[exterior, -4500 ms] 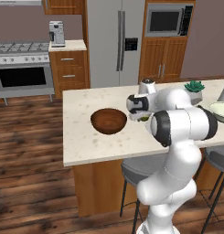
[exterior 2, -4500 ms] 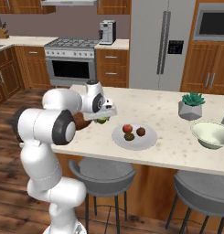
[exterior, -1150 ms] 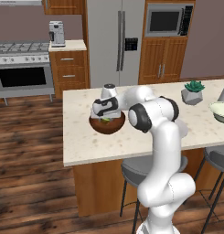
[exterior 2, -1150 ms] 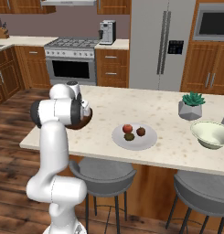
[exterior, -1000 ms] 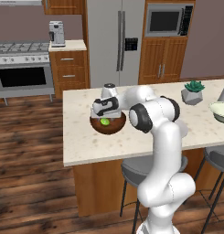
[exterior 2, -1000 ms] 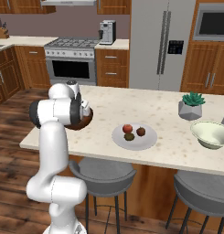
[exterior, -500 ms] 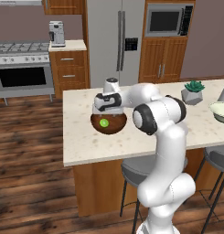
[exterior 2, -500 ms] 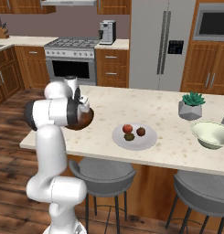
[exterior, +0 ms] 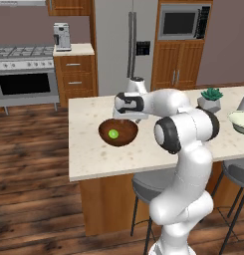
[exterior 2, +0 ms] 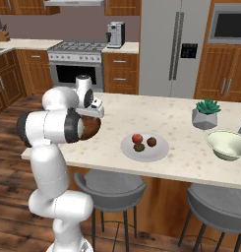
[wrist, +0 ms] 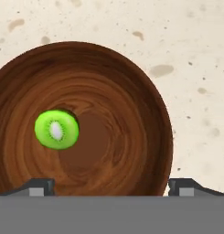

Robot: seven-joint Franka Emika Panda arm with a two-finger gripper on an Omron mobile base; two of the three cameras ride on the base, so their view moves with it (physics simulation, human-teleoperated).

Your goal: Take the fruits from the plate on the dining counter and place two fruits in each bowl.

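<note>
Left base view shows the arm [exterior: 181, 132] reaching left across the dining counter [exterior: 93, 159], its gripper [exterior: 124, 113] now lifted just above the brown bowl [exterior: 118, 132] where a second ago it sat lower over it. Its fingers stand spread wide and empty, and the green fruit [wrist: 56, 129] has dropped free, left of the bowl's centre. So one fruit is delivered; three remain on the plate [exterior 2: 144, 146], right of the bowl, and the pale bowl [exterior 2: 229, 144] further right waits unfilled.

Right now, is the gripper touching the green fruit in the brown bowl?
Apart. Hand view: green fruit lies inside the brown bowl, clear of both fingertips, gripper open.
</note>
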